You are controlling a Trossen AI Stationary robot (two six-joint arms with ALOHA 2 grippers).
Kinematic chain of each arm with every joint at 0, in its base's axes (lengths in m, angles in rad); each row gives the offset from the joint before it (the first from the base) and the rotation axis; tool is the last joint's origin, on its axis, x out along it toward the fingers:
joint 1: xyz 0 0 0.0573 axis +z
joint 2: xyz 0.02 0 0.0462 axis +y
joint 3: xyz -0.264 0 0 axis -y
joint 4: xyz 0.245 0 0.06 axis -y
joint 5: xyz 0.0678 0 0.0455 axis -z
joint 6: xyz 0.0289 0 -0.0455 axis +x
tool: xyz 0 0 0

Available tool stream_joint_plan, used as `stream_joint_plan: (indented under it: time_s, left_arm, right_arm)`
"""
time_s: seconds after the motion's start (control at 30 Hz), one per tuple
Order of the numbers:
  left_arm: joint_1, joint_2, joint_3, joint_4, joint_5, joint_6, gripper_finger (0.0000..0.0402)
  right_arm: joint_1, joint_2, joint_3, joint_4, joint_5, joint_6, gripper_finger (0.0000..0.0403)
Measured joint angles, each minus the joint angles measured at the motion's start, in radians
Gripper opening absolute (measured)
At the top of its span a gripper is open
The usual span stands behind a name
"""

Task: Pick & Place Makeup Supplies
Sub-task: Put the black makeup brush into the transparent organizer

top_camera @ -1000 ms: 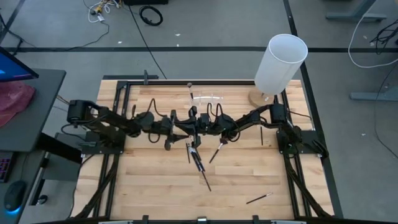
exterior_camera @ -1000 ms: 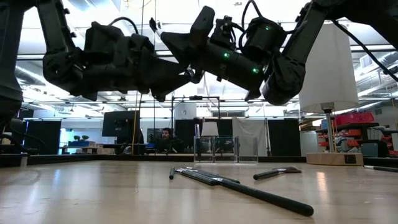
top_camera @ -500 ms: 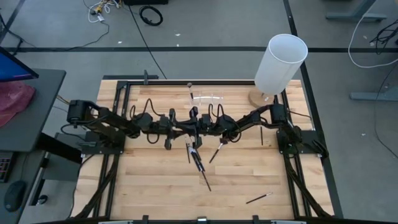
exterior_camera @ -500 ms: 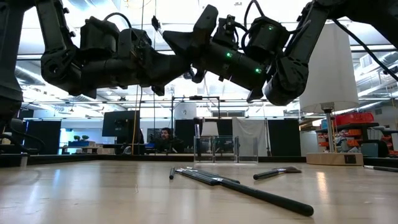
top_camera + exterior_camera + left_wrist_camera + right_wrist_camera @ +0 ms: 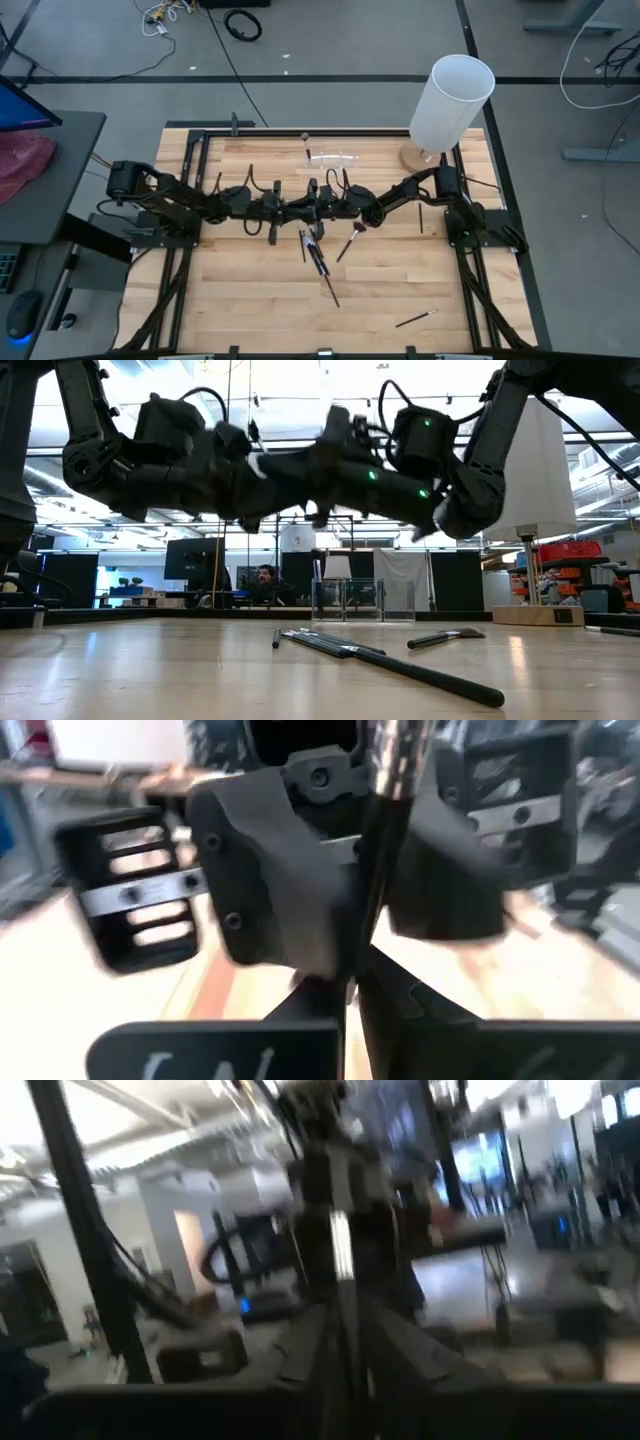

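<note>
High view shows both grippers meeting mid-air above the bench's middle, apparently for a handover: the left gripper (image 5: pixel 293 208) has clamped a makeup brush (image 5: pixel 385 870), while the state of the right gripper (image 5: pixel 330 205) cannot be told. Other makeup brushes (image 5: pixel 320 262) lie below, toward the front edge.

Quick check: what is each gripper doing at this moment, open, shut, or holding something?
Left gripper: shut on a thin dark makeup stick, mid-air above the table.
Right gripper: meets the left; state cannot be told.
</note>
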Motion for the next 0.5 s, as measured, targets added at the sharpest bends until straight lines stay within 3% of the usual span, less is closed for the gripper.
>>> stream_joint_plan:
  time_s: [0.23, 0.5]
  left_arm:
    - [0.002, 0.0, 0.0, -0.175, -0.061, -0.008, 0.0011]
    - [0.003, 0.0, 0.0, -0.314, -0.104, -0.052, 0.0011]
  right_arm:
    - [-0.005, -0.166, -0.178, -0.225, 0.015, -0.006, 0.0155]
    - [0.008, -0.421, -0.174, -0.809, 0.234, -0.137, 0.0185]
